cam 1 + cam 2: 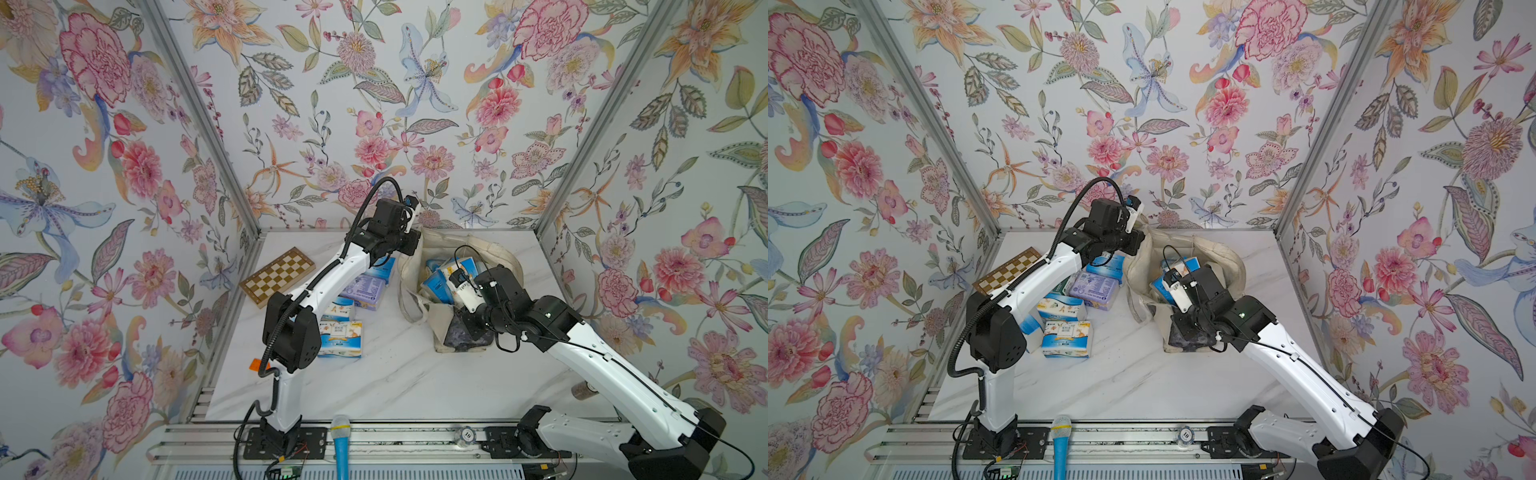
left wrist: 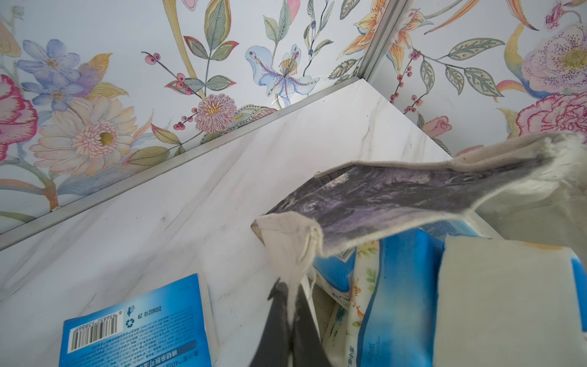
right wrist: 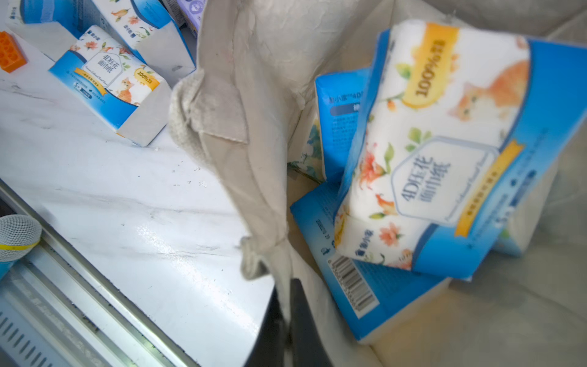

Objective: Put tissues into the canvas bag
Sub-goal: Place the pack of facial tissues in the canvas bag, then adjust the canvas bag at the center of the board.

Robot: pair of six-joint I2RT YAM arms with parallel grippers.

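- Tissues (image 3: 349,286) update: a good few packs are already inside the canvas bag (image 1: 500,251). I count at least four in my right wrist view, with a cat-print pack (image 3: 438,143) lying on top of the blue ones.
- The bag sits toward the far right of the desk (image 1: 395,382) with its mouth gaping upward.
- My left fingers (image 2: 276,324) are clamped tight on the far-left bit of the bag's rim, with the cloth hem pinched between them.
- My right fingers (image 3: 305,324) are closed just as tight on another stretch of rim, nearer my base. So there's no pack in either hand; both look like they're just holding the mouth open.
- Left to do: the cluster on the desk just beside the bag, partly under my left arm. That's a lavender pack (image 1: 362,291), a blue pack (image 1: 384,266) behind it and a couple of cartoon-printed packs (image 1: 340,337). Maybe five total, but the arm hides some.
- I'd call it roughly half done. The wooden chessboard (image 1: 276,276) stays out of it.
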